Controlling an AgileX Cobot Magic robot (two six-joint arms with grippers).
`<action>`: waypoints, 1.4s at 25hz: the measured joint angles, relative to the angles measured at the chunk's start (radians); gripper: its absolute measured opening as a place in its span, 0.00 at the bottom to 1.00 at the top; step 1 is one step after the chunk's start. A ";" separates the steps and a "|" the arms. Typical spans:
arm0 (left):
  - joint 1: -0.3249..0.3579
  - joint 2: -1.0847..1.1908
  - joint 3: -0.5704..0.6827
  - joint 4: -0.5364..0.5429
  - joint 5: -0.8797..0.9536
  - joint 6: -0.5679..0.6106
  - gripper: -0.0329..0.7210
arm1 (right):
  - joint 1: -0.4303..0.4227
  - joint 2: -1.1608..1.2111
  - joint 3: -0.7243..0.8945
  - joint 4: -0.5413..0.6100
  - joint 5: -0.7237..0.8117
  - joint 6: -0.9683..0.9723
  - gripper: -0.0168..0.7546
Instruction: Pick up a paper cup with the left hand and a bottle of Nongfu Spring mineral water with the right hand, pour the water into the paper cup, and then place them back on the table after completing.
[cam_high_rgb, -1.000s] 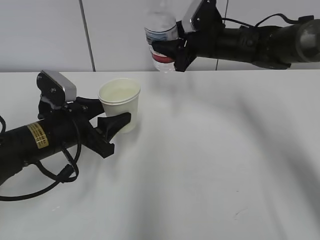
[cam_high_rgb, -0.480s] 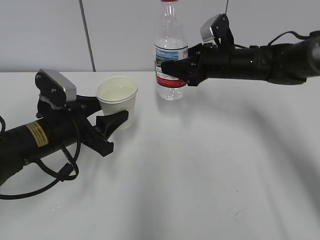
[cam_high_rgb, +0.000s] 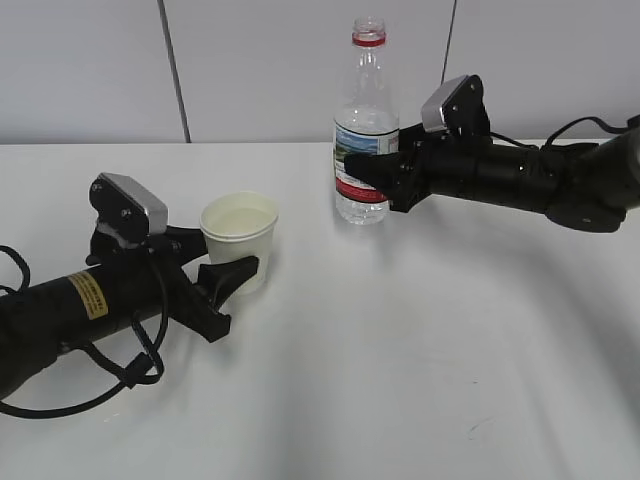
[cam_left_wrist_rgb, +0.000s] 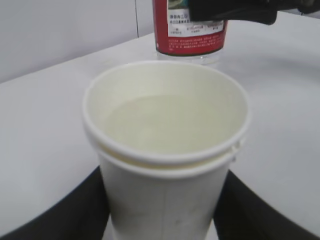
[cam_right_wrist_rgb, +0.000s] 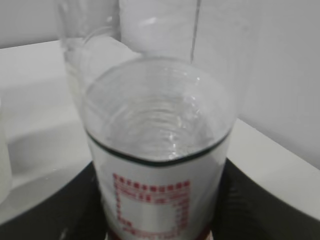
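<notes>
On the white table (cam_high_rgb: 420, 340), seen from the exterior camera, I'm gripping the paper cup (cam_high_rgb: 240, 235) with my left hand (cam_high_rgb: 222, 262), its two black fingers hugging the cup's lower wall on either side. The cup is upright, held just above the tabletop, left of centre. Over on the right, my right hand (cam_high_rgb: 372, 172) is clamping the water bottle (cam_high_rgb: 364, 140) at its label band, and the bottle is upright too, its base still above the table, its red neck ring showing and the mouth uncapped. Cup and bottle are near each other but apart, the bottle farther back and to the right.

From the left wrist camera, I'm looking at a slant into the cup (cam_left_wrist_rgb: 165, 150). It is holding water (cam_left_wrist_rgb: 165, 125), a clear pool filling its lower part, well below the rim. My dark fingers (cam_left_wrist_rgb: 65, 210) are pressing in at both sides of its base. Behind the cup, the bottle's red label (cam_left_wrist_rgb: 190, 27) is showing with the other gripper's black finger crossing it.

From the right wrist camera, the bottle (cam_right_wrist_rgb: 157, 165) is filling the frame between my two dark fingers (cam_right_wrist_rgb: 255, 205), which are closing on it at the label. Clear water (cam_right_wrist_rgb: 155, 127) is sitting inside, its surface just above the label's upper edge.
</notes>
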 joint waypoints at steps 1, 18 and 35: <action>0.000 0.007 0.000 -0.004 0.000 0.000 0.56 | 0.000 0.000 0.011 0.021 -0.002 -0.023 0.52; 0.000 0.092 -0.037 -0.061 -0.001 0.015 0.56 | 0.000 0.067 0.068 0.217 -0.072 -0.153 0.52; 0.000 0.126 -0.040 -0.033 -0.027 0.013 0.56 | 0.000 0.107 0.068 0.231 -0.098 -0.161 0.52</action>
